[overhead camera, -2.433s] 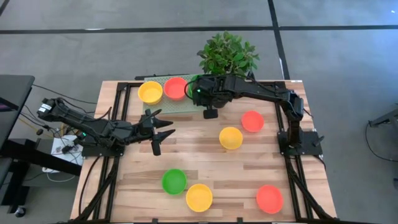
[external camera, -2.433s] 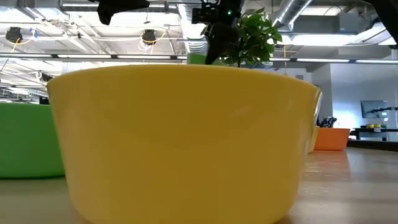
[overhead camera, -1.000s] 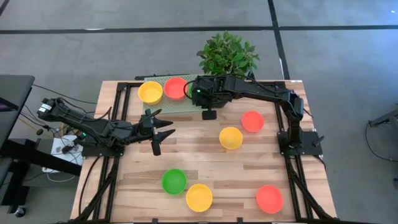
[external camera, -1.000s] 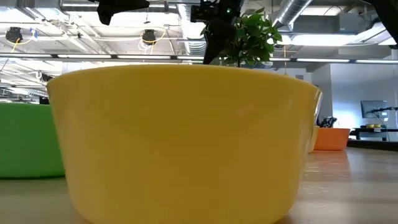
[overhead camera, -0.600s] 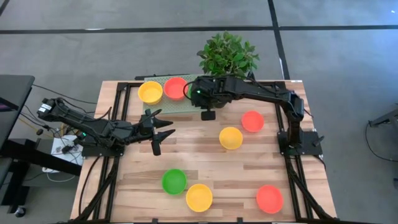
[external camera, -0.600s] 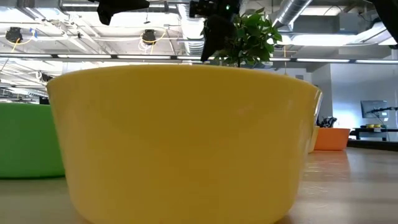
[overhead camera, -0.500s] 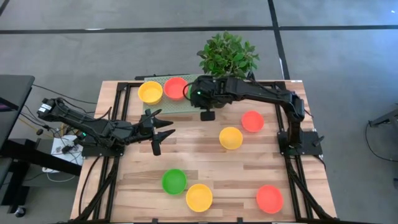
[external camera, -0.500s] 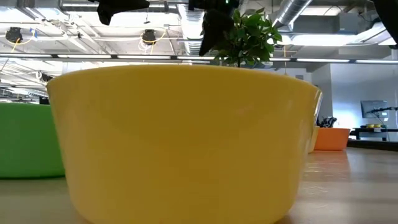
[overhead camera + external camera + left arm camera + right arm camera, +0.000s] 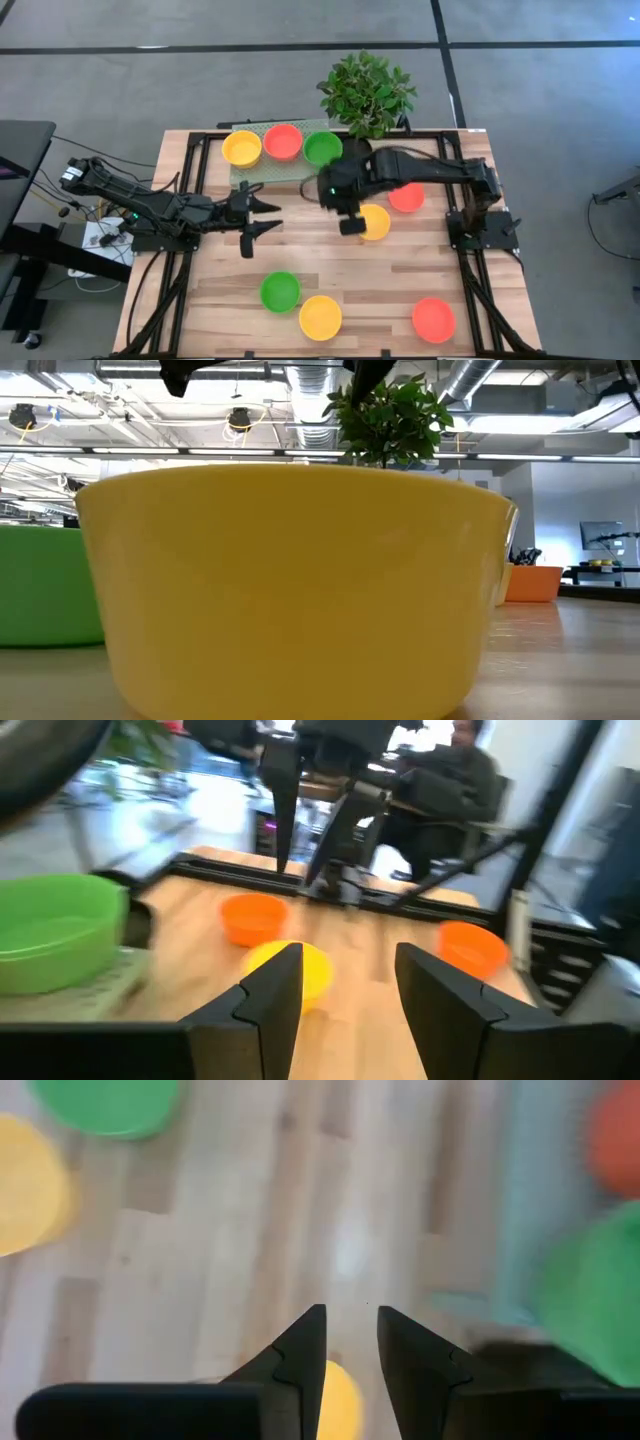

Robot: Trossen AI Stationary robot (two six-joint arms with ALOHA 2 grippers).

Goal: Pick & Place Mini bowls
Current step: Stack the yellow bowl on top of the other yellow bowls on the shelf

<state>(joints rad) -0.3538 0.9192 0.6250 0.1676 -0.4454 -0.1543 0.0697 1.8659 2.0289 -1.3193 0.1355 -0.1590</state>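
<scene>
While three glossy plastic mini bowls, yellow (image 9: pixel 241 148), red (image 9: pixel 283 142) and green (image 9: pixel 322 148), line the far green mat (image 9: pixel 258 170), right claw (image 9: pixel 351 226) hangs slightly parted, empty, beside the mid-worktop yellow bowl (image 9: pixel 376 222); left claw (image 9: pixel 262 218) released, mid-left.

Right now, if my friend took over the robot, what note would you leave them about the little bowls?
Left gripper: open, empty, waiting over the table's left side.
Right gripper: fingers a little apart, empty, above the middle, beside the centre yellow bowl.
Done: yellow bowl, red bowl and green bowl sit in a row on the green mat at the back.
Left: the centre yellow bowl, the red bowl beside it, and along the front edge a green bowl, a yellow bowl and a red bowl.
</scene>
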